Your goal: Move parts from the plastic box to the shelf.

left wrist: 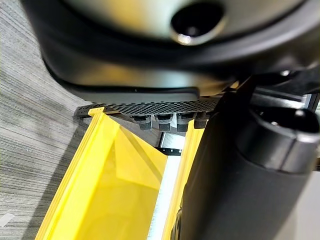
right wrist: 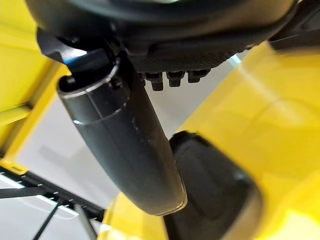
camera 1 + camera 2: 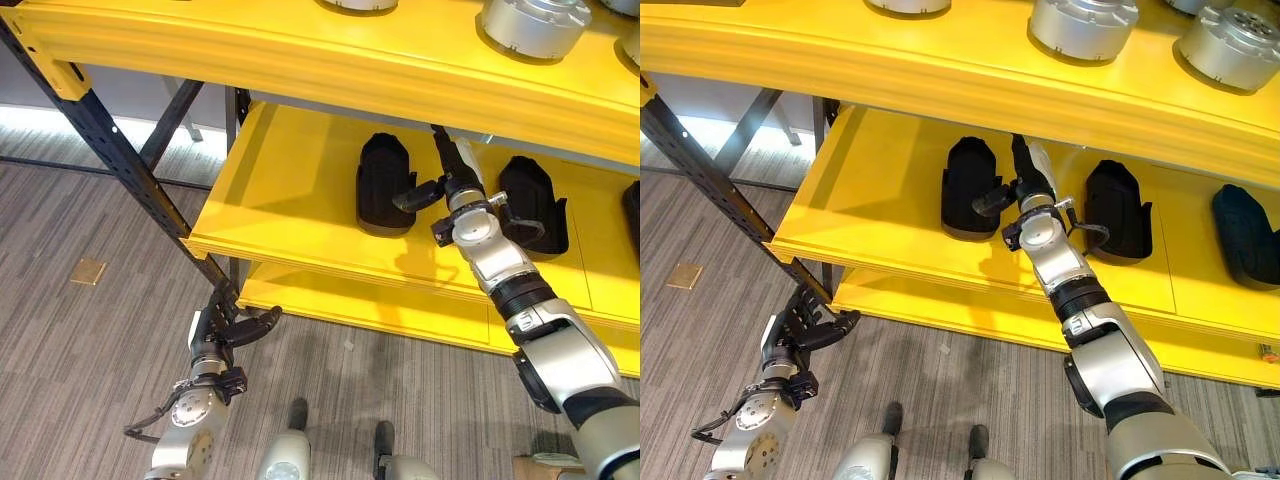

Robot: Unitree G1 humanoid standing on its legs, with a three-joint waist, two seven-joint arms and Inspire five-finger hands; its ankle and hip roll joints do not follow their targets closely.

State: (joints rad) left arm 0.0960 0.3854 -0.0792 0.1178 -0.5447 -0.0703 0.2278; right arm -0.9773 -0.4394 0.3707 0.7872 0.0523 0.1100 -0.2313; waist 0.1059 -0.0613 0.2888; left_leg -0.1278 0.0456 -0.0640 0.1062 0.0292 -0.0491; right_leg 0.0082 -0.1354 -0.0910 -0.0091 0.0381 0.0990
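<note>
1. We see a black part [image 3: 970, 188] lying on the yellow middle shelf [image 3: 880, 200]; the right hand [image 3: 1025, 185] reaches in just beside it, thumb extended toward the part, fingers straight and released, grasping nothing.
2. A second black part [image 3: 1118, 210] lies on the other side of the right hand, and a third [image 3: 1245, 235] sits further right.
3. Silver cylindrical parts [image 3: 1083, 25] stand on the upper shelf [image 3: 940, 70].
4. The left hand [image 3: 232, 325] hangs low over the grey floor [image 3: 80, 360], fingers relaxed, holding nothing.
5. The right wrist view shows the thumb [image 2: 130, 145] overlapping the black part's edge; we cannot tell contact.
</note>
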